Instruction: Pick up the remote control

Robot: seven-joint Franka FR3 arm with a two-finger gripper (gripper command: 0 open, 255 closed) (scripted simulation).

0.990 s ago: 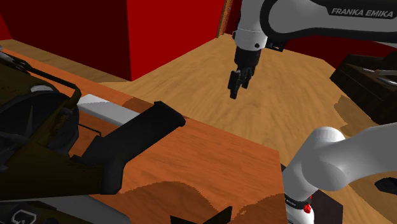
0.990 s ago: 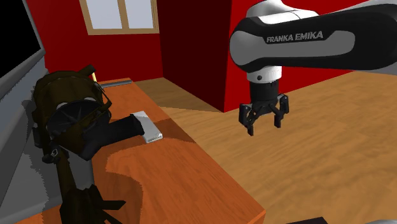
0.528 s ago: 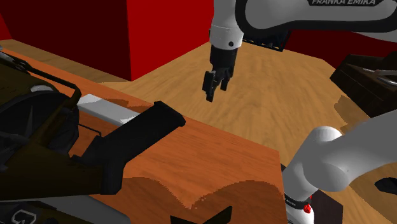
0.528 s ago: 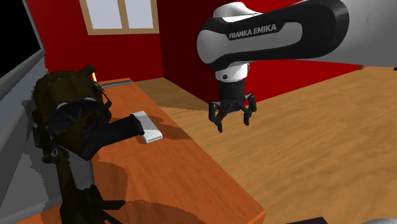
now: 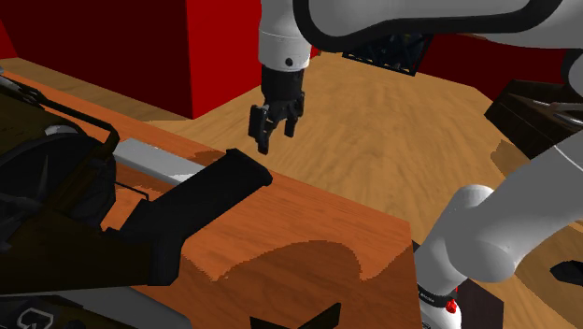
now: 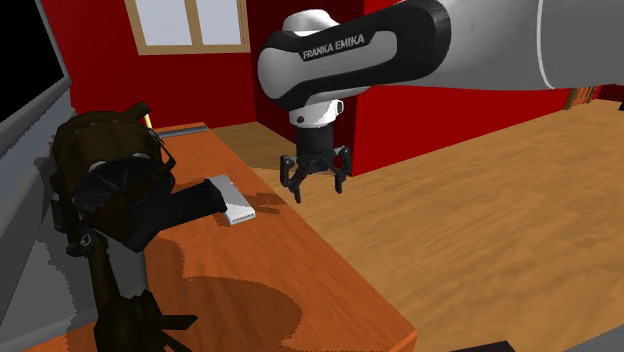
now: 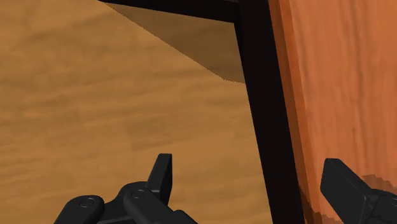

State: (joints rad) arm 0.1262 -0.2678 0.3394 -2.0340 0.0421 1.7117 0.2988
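Note:
The remote control [image 6: 232, 203] is a flat pale grey slab lying on the reddish-brown table [image 6: 300, 270], beside a big dark object. In the shoulder view the remote control [image 5: 161, 160] is partly hidden by that object's black arm. My gripper [image 6: 319, 192] hangs open and empty over the table's edge, to the second exterior view's right of the remote and above it. In the shoulder view the gripper [image 5: 276, 140] is just past the black arm's end. In the wrist view the gripper [image 7: 251, 191] straddles the table's dark edge, with wooden floor under one finger and table top under the other.
A bulky dark brown and black object [image 6: 110, 190] stands on the table, its black arm [image 5: 201, 201] reaching toward the remote. Red walls [image 6: 300, 60] and a window [image 6: 195, 22] lie behind. A wooden floor [image 5: 402, 150] stretches beyond the table. My white arm's base [image 5: 476, 243] is at the shoulder view's lower right.
The arm has swung toward the table, moving left in both exterior views, from over the floor to over the table's edge. The fingers have stayed open.

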